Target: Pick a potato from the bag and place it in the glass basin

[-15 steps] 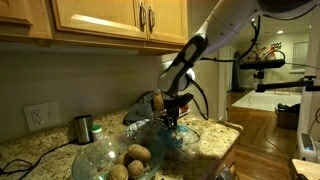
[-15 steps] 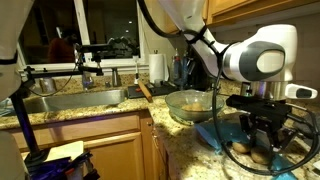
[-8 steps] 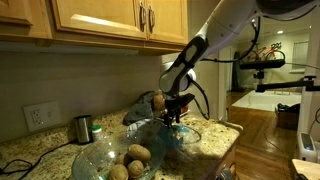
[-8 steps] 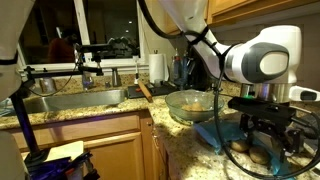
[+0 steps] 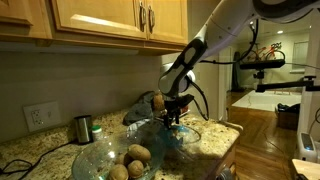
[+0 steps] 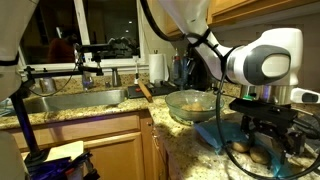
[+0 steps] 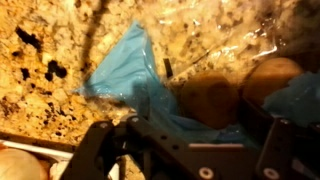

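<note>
The glass basin (image 5: 105, 158) (image 6: 190, 104) sits on the granite counter with potatoes (image 5: 138, 154) inside it. Next to it lies the crinkled light-blue bag (image 5: 190, 138) (image 6: 226, 134) (image 7: 128, 70). My gripper (image 5: 172, 120) (image 6: 266, 138) (image 7: 200, 118) points down into the bag, its jaws spread wide. In the wrist view a brown potato (image 7: 212, 98) lies on the blue plastic between the two dark fingers (image 7: 272, 140), and another potato (image 7: 274, 74) lies beside it. I cannot tell whether the fingers touch it.
A small silver cup (image 5: 83, 128) stands by the wall near an outlet (image 5: 37, 116). Wooden cabinets (image 5: 100, 20) hang overhead. A sink (image 6: 70, 100) and a paper towel roll (image 6: 157, 67) lie beyond the basin. The counter edge (image 6: 150, 118) runs close by.
The jaws have spread wider over the bag than a second ago. The arm has hardly moved, and the basin and bag lie as before.
</note>
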### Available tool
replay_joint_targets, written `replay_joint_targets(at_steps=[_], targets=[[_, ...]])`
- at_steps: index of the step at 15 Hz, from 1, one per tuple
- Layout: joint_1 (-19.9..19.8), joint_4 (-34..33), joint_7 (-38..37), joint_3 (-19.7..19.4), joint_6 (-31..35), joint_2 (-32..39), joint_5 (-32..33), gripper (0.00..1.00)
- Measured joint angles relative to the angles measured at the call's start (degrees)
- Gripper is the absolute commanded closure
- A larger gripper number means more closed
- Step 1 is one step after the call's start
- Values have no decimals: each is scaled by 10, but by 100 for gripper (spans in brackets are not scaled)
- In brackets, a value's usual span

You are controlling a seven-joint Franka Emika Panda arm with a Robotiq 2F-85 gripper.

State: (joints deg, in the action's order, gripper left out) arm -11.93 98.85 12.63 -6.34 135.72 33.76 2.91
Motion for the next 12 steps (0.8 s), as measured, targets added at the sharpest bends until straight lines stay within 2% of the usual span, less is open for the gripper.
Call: replay_joint_targets(at_steps=[5,12], targets=[[0,0,0,-1,0,1,0,6],[0,0,0,-1,0,4,0,12]])
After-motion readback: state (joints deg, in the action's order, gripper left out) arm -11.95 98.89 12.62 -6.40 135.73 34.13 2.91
